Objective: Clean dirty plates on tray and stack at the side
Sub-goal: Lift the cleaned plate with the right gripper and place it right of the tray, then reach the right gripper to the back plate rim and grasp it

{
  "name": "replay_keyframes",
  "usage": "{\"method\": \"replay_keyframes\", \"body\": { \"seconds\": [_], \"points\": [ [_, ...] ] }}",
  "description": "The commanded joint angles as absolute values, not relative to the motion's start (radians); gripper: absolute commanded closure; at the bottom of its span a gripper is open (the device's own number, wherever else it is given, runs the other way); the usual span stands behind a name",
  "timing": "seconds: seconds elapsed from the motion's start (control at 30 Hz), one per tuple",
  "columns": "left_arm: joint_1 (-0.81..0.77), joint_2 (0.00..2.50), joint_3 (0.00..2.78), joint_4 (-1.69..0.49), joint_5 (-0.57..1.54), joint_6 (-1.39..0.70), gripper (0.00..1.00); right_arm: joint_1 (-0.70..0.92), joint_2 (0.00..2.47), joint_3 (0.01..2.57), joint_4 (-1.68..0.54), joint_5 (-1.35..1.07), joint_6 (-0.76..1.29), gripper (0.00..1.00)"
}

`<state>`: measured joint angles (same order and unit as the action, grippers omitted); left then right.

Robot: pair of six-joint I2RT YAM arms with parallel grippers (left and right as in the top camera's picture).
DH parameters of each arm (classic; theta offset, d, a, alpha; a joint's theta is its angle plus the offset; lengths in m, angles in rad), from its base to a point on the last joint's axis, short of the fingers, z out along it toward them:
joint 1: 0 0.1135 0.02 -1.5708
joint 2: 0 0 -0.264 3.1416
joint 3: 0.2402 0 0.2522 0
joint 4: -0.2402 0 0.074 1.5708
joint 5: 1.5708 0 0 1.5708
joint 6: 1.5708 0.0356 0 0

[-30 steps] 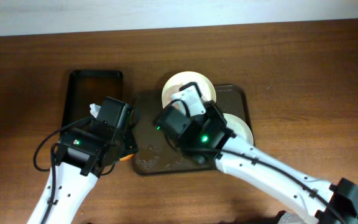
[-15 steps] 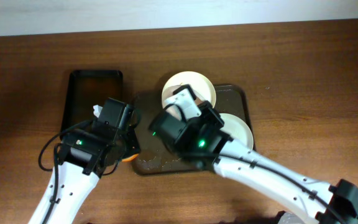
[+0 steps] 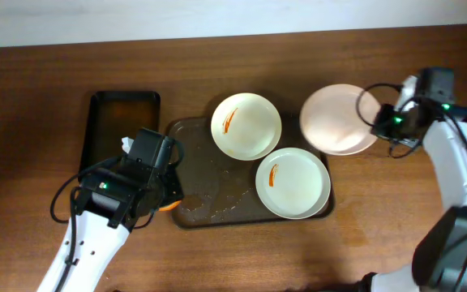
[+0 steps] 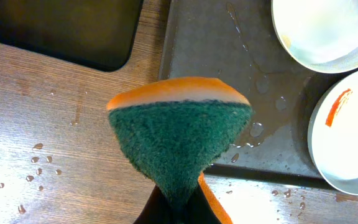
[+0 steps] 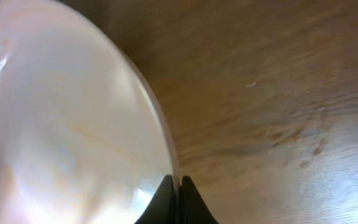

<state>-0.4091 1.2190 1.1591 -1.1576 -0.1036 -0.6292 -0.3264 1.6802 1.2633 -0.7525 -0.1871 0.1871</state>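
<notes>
The white-and-black left arm [image 3: 87, 235] enters the overhead view from 7 o'clock and reaches toward 1 o'clock. Its black wrist [image 3: 132, 174] is bent downward over the counter, and a green light glows on it. The left jaws are pinched tight on the narrow end of a green-and-orange scouring sponge [image 4: 179, 137], which fans out beyond them.

The white right arm [image 3: 460, 174] comes in from 5 o'clock, rises toward 12, then turns at the wrist [image 3: 424, 101] to point toward 9 o'clock. The right jaws are closed thinly on the 3 o'clock rim of a pale cream round plate [image 3: 337, 119].
</notes>
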Motion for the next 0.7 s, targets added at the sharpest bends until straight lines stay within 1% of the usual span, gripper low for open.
{"method": "replay_keyframes", "body": {
  "seconds": [0.0,0.1,0.13,0.17,0.2,0.23,0.27,0.3,0.37,0.43,0.47,0.53,0.57,0.6,0.67],
  "points": [
    [-0.404,1.213,1.130,-1.149,-0.101,-0.638,1.00,-0.430,1.769,1.251,-0.714,-0.213,0.192,0.96],
    [-0.404,1.215,1.106,-1.134,-0.101,-0.638,1.00,-0.495,1.850,1.251,-0.669,-0.210,0.192,0.96],
    [-0.404,1.215,1.103,-1.133,-0.101,-0.638,1.00,-0.507,1.860,1.251,-0.665,-0.211,0.192,0.89],
    [-0.404,1.215,1.100,-1.127,-0.101,-0.632,1.00,-0.512,1.861,1.251,-0.665,-0.211,0.192,0.62],
    [-0.404,1.215,1.098,-1.111,-0.100,-0.614,1.00,-0.512,1.858,1.258,-0.666,-0.237,0.191,0.12],
    [-0.404,1.215,1.098,-1.104,-0.101,-0.612,1.00,-0.511,1.857,1.272,-0.681,-0.277,0.191,0.05],
    [-0.404,1.215,1.098,-1.100,-0.101,-0.612,1.00,-0.510,1.858,1.295,-0.705,-0.330,0.191,0.02],
    [-0.404,1.215,1.098,-1.095,-0.101,-0.612,1.00,-0.502,1.857,1.318,-0.728,-0.379,0.191,0.02],
    [-0.404,1.215,1.098,-1.081,-0.101,-0.612,1.00,-0.382,1.857,1.389,-0.790,-0.414,0.099,0.02],
    [-0.404,1.215,1.098,-1.073,-0.100,-0.612,1.00,-0.284,1.858,1.405,-0.781,-0.408,0.081,0.02],
    [-0.404,1.215,1.098,-1.073,-0.100,-0.612,1.00,-0.179,1.858,1.406,-0.736,-0.407,0.082,0.02],
    [-0.404,1.216,1.098,-1.073,-0.101,-0.612,1.00,-0.049,1.858,1.406,-0.658,-0.396,0.093,0.03],
    [-0.404,1.216,1.098,-1.073,-0.101,-0.612,1.00,-0.006,1.858,1.406,-0.635,-0.360,0.123,0.03],
    [-0.404,1.218,1.098,-1.073,-0.101,-0.612,1.00,0.078,1.859,1.406,-0.612,-0.219,0.235,0.02],
    [-0.404,1.218,1.098,-1.073,-0.101,-0.612,1.00,0.177,1.872,1.406,-0.607,-0.063,0.392,0.03]
  ]
}}
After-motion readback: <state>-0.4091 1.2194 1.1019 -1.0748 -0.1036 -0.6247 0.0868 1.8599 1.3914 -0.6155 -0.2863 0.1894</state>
